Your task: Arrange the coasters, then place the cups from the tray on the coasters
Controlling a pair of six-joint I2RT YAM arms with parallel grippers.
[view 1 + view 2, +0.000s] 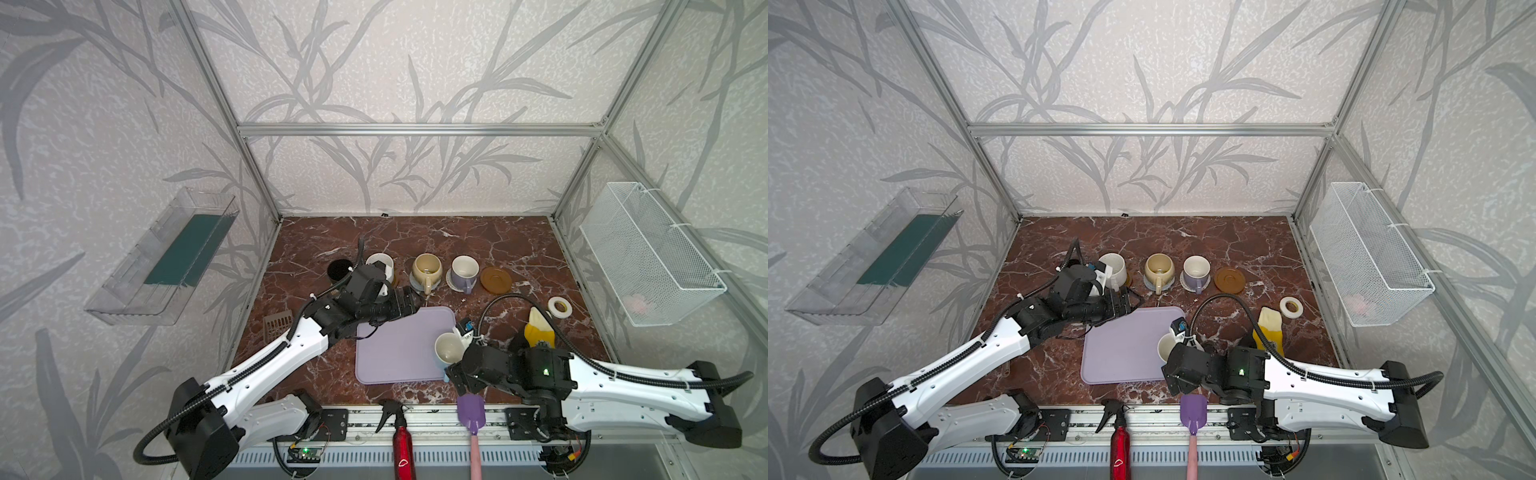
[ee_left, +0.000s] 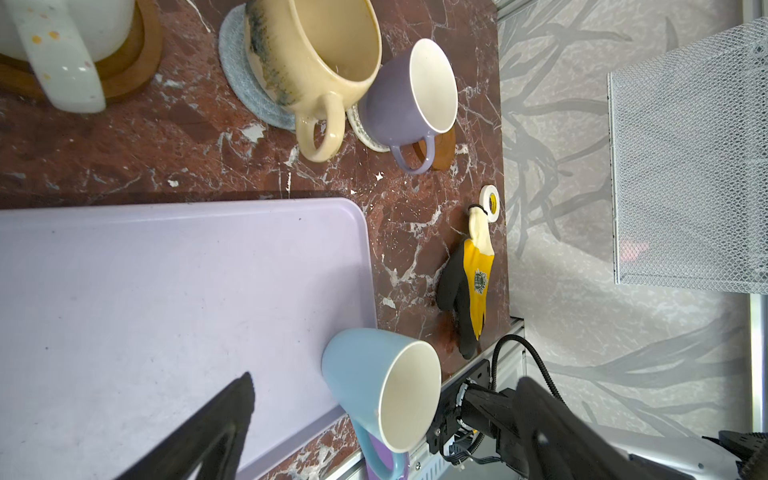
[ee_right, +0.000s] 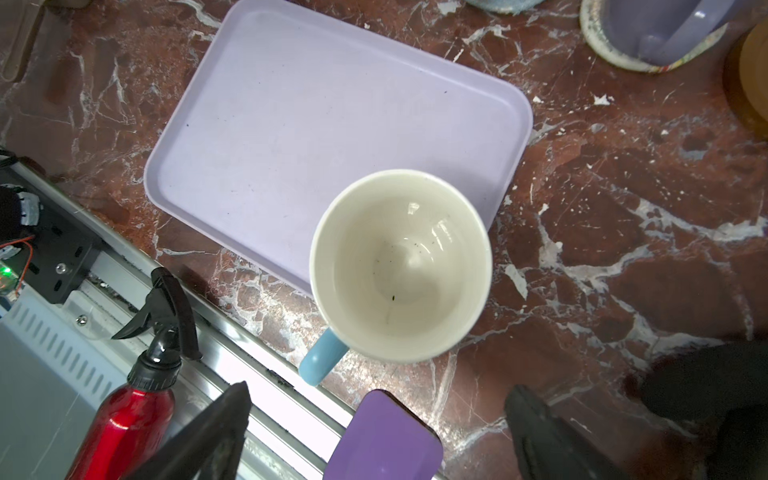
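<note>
Desk (image 1: 519, 249), red-brown marble. Tray (image 1: 390, 353) lies near the middle of the front edge. Light blue cup (image 1: 448, 349) upright at the tray's near right corner, white inside showing, handle toward the desk's front edge. Cannot tell whether its base sits fully inside the rim.

Right claw (image 3: 380, 388) hangs over that cup, released. Fingers wide apart, cup mouth ahead of them in the wrist view, no contact seen. Left claw (image 1: 409, 302) at the tray's far edge, also released, nothing between the fingers.

Row of cups beyond the tray's far edge, left to right across mid-desk:
- black cup (image 1: 340, 270), coaster under it not visible
- speckled white cup (image 1: 380, 264) on an amber coaster (image 2: 137, 62)
- cream-yellow cup (image 1: 427, 268) on the grey-blue woven coaster (image 2: 237, 83)
- lavender cup (image 1: 464, 269) on the cream spiral coaster (image 2: 363, 131)

Just right of the lavender cup, a second amber coaster (image 1: 496, 279), bare.

Toward the desk's right edge: white tape roll (image 1: 560, 306), yellow-and-black glove (image 1: 539, 332) just in front of it
</note>
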